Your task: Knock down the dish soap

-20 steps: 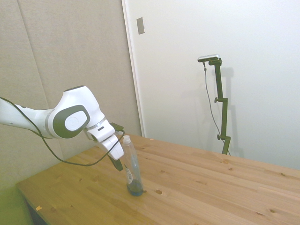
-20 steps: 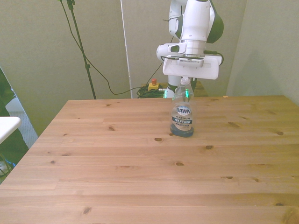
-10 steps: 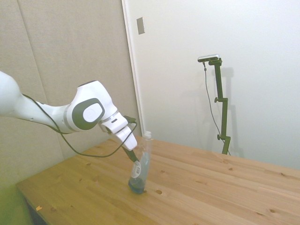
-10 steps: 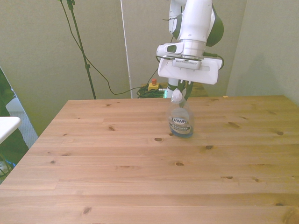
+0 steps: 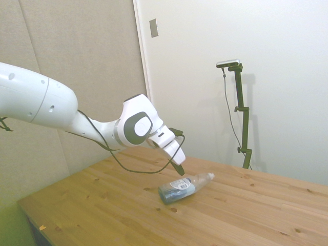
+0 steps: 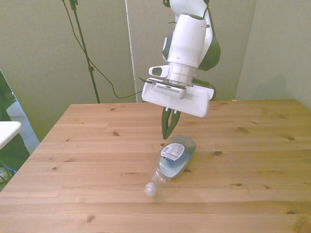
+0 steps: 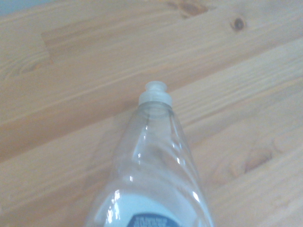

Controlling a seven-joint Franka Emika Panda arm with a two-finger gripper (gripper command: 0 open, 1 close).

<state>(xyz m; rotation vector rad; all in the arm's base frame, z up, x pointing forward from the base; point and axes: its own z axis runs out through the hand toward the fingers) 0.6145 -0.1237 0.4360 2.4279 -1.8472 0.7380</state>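
Observation:
The dish soap [image 6: 171, 160] lies on its side on the wooden table [image 6: 73, 160], a clear slim bottle with a pale label and blue liquid pooled at its base. Its white cap [image 6: 150, 190] points toward the table's near edge in the front view. In the side view the dish soap [image 5: 182, 186] rests flat with its cap to the right. My gripper [image 6: 168, 132] hangs shut just above the bottle's base end, fingers together and pointing down, holding nothing. The wrist view shows the bottle's neck and cap [image 7: 154, 93] from close by.
A green cable and a small yellow-red box [image 6: 159, 89] lie on the floor behind the table. A white object [image 6: 7, 131] juts in at the front view's left edge. A wall plate [image 5: 154, 27] sits high on the wall.
The bottle went from upright, to tilting, to lying flat with its cap toward the near edge. My arm swept forward past where it stood and now sits over its base.

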